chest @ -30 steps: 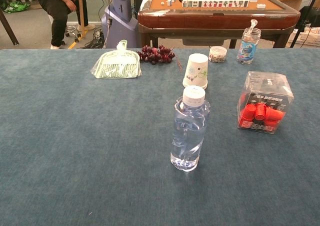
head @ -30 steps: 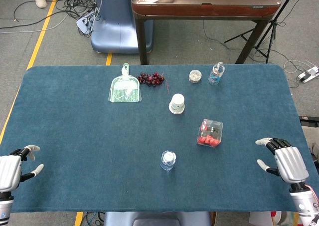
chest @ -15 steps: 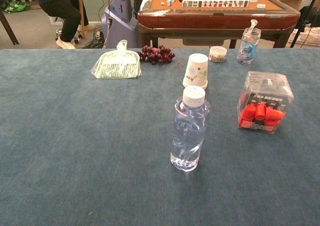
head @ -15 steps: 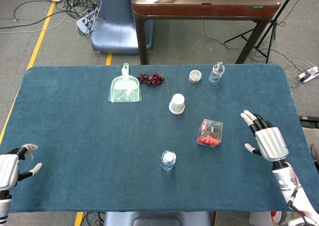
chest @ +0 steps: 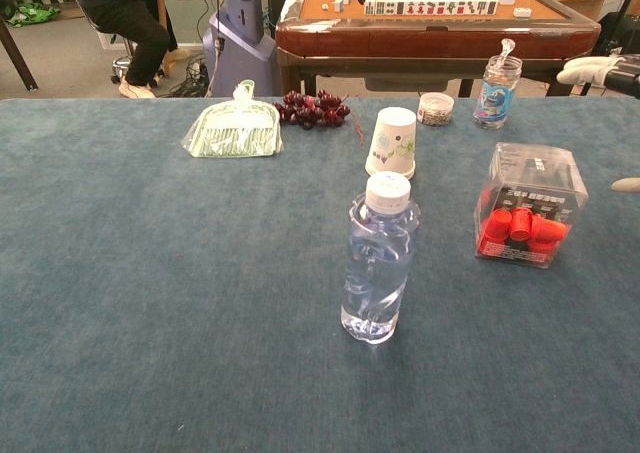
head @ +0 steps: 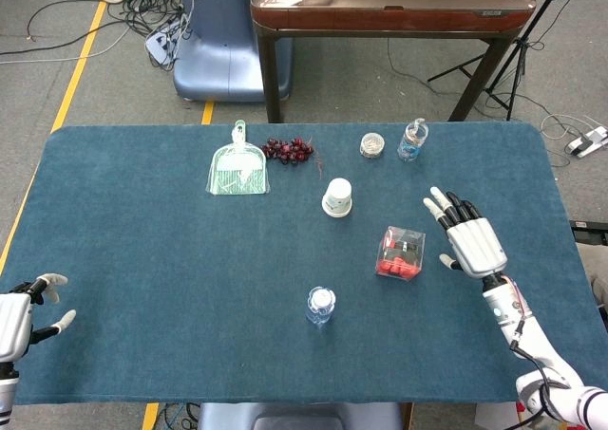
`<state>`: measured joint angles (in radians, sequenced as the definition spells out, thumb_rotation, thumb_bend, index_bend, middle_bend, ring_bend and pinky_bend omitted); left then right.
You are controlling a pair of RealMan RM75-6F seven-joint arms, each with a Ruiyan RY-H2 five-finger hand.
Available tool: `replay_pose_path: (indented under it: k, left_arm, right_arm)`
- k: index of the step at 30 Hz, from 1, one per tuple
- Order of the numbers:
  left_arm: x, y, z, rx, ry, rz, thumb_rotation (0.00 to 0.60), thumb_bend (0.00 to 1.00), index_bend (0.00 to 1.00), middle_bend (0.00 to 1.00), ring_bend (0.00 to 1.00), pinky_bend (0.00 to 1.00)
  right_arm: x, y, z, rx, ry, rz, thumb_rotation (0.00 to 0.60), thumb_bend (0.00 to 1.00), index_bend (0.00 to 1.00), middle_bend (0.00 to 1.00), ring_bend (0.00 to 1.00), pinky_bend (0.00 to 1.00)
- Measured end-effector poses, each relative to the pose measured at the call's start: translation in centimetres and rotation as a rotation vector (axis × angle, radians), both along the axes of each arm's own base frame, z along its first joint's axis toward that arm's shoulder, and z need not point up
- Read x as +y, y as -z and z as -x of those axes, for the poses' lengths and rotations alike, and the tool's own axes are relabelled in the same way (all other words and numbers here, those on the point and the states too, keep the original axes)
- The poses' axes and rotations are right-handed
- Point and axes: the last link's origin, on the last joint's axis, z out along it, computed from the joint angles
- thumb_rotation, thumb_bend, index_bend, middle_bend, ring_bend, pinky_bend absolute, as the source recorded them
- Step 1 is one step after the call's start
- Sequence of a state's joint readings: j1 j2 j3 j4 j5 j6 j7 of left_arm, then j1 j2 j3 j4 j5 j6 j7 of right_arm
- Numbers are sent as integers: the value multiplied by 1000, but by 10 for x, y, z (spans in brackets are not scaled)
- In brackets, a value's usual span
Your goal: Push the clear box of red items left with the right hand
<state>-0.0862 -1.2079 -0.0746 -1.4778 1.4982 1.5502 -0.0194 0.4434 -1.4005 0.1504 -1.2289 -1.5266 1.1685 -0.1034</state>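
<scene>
Clear box of red items (head: 400, 252) sits right of frame centre on blue table (head: 142, 240). Right hand (head: 470, 240) just beside it (not touching), fingers spread, empty. Push not yet begun.

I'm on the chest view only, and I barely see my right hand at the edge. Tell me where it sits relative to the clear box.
Observer: From the head view, the right hand is to the right of the clear box, fingers spread, with blue cloth showing between them. No contact.
Operator: Report the left hand.
Observer: The left hand is at the near left corner of the table, holding nothing, far from everything.
Operator: Tell me what lies left of the box on the push line.
Observer: Bare cloth directly left; the water bottle stands nearer and left of the box, the paper cup farther and left.
</scene>
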Motion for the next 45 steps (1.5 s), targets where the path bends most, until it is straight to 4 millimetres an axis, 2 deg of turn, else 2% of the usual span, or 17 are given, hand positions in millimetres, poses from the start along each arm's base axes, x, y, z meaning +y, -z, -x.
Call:
replay_pose_path:
  k: [15, 26, 45]
  left_arm:
    - [0, -2, 2, -2, -12, -2, 600, 168, 398, 551, 555, 816]
    - [0, -2, 5, -4, -17, -1, 600, 168, 399, 549, 554, 816]
    - [0, -3, 7, -11, -23, -5, 600, 168, 402, 548, 554, 816]
  right_arm:
    - [-17, 32, -29, 9, -52, -48, 600, 0, 3, 0, 1, 178]
    - [-18, 50, -44, -17, -78, -73, 600, 0, 3, 0, 0, 178]
    - [-23, 89, -85, -91, -124, -131, 600, 0, 3, 0, 1, 178]
